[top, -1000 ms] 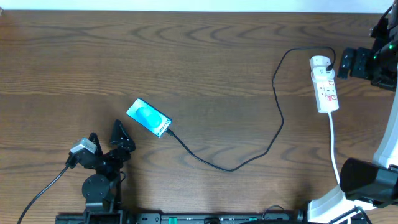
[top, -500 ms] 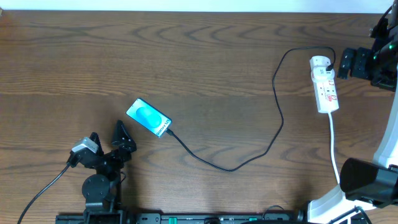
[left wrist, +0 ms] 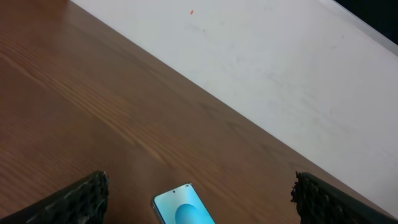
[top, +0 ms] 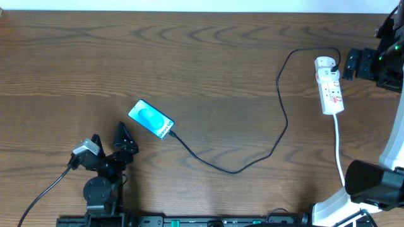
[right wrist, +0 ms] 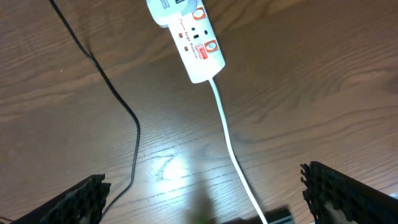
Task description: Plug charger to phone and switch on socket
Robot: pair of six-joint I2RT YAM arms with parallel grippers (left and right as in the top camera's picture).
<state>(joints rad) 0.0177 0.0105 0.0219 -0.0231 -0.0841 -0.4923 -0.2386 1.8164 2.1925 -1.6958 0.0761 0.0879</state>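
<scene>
The phone (top: 151,119) lies flat at left centre, its cyan screen lit. The charger (top: 265,151), a thin black cable, loops from the phone's lower right end across the table to the top of the socket (top: 329,85); its plug tip sits against the phone's end. My left gripper (top: 108,139) is open just below and left of the phone, holding nothing. The phone's top (left wrist: 183,205) shows between its fingers in the left wrist view. My right gripper (top: 351,64) is open, just right of the socket's top. In the right wrist view the socket (right wrist: 189,43) lies ahead.
The socket's white cord (top: 339,151) runs down toward the right arm's base (top: 372,183), seen also as the cord (right wrist: 227,130) between my right fingers. The black cable (right wrist: 118,106) passes on the left. A pale wall (left wrist: 280,68) borders the table's far edge.
</scene>
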